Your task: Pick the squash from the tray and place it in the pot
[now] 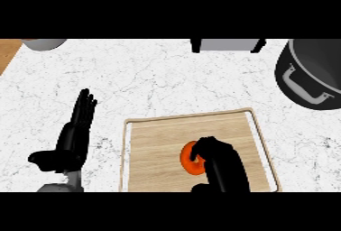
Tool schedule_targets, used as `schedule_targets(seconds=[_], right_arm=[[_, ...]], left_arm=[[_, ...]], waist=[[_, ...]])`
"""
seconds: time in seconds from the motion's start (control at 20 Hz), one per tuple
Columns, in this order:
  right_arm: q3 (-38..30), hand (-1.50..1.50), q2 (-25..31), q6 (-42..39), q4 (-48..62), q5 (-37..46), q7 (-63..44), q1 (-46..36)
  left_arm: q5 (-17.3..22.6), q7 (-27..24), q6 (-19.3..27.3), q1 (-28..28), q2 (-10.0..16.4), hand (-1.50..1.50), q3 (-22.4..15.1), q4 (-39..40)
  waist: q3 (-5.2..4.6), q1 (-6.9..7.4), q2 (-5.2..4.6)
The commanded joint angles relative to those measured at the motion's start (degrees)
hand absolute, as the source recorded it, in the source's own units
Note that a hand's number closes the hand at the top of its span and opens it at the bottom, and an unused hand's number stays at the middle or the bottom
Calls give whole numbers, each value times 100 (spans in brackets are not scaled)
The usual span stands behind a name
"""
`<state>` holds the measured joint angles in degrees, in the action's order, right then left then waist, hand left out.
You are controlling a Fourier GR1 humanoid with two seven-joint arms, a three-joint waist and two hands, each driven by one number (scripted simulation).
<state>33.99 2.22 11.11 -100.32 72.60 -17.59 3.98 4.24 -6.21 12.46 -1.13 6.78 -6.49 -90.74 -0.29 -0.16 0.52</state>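
An orange squash (189, 160) lies on the wooden tray (156, 144) near the view's lower middle. My right hand (216, 155) covers the squash's right side, fingers curled over its top edge. Much of the squash is hidden under that hand. The dark grey pot (313, 72) with a pale handle stands at the far right of the white marble counter, partly cut off by the view's edge. My left hand (76, 131) rests open, fingers straight and pointing away, left of the tray.
A grey appliance with black legs (226, 44) stands at the counter's back. A grey round object (43, 43) shows at the back left corner. A strip of wood (6, 52) shows at the far left.
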Motion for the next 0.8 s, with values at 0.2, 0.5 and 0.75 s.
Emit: schedule_targets(seconds=[0.2, 0.5, 0.75], right_arm=[[-262, 150, 681, -768, 318, -422, 773, -418], [-894, 150, 1459, -2205, 399, -1521, 1878, -1356], [-1257, 150, 1715, -1541, -884, -1606, 2255, -566]], left_arm=[[-13, -284, -114, -15, -52, 0, 129, 249], [-43, -41, -142, 249, -44, 0, -16, -126], [-346, -374, 105, 182, -391, 0, -152, 360]], waist=[[26, 54, -71], [29, 89, -56], [29, -32, -42]])
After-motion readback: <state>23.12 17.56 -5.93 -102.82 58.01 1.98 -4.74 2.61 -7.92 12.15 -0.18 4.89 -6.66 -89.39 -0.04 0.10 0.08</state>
